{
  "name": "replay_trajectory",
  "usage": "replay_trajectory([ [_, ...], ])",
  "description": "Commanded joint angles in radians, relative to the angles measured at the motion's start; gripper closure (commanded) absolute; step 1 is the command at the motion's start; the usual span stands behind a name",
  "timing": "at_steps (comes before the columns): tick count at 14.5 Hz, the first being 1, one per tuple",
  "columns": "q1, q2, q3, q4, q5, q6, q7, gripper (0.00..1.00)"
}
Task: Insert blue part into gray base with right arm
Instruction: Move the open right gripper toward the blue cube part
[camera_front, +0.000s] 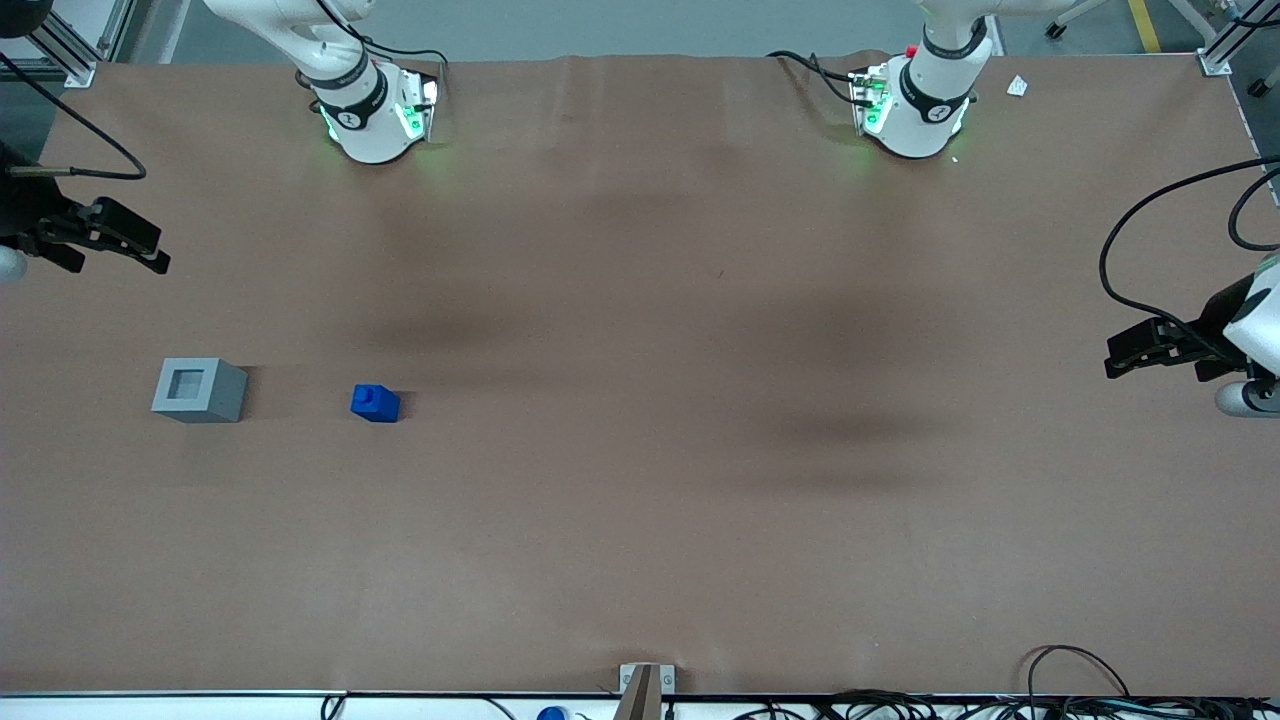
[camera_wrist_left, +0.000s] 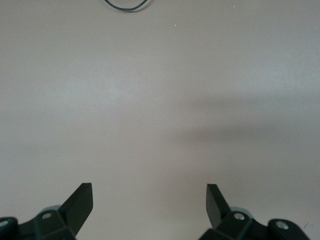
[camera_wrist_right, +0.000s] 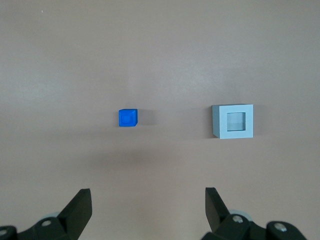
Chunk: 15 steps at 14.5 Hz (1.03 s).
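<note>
The blue part (camera_front: 375, 403) lies on the brown table with its stud up, beside the gray base (camera_front: 200, 390), whose square recess faces upward and holds nothing. The base is nearer the working arm's end of the table. My right arm's gripper (camera_front: 155, 255) hangs above the table at that end, farther from the front camera than the base and apart from both blocks. In the right wrist view the blue part (camera_wrist_right: 128, 118) and the gray base (camera_wrist_right: 233, 121) lie side by side, well ahead of the open gripper (camera_wrist_right: 148, 197), which holds nothing.
The two arm bases (camera_front: 375, 110) (camera_front: 915, 100) stand along the table edge farthest from the front camera. A small metal bracket (camera_front: 645, 685) and loose cables (camera_front: 1080, 690) sit at the nearest edge. The parked arm's gripper (camera_front: 1150, 345) hovers at its own end.
</note>
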Motion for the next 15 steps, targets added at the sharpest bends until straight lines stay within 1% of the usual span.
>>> replay_trajectory([
  [1, -0.017, -0.019, 0.013, -0.01, -0.012, -0.009, 0.011, 0.0],
  [6, -0.014, -0.01, 0.015, 0.004, -0.01, -0.006, 0.026, 0.0],
  [9, -0.003, 0.027, 0.018, -0.005, -0.002, 0.014, 0.029, 0.0],
  [12, 0.017, 0.065, 0.018, -0.02, -0.002, 0.058, 0.032, 0.0],
  [15, 0.032, 0.074, 0.018, -0.078, -0.001, 0.138, 0.035, 0.0],
])
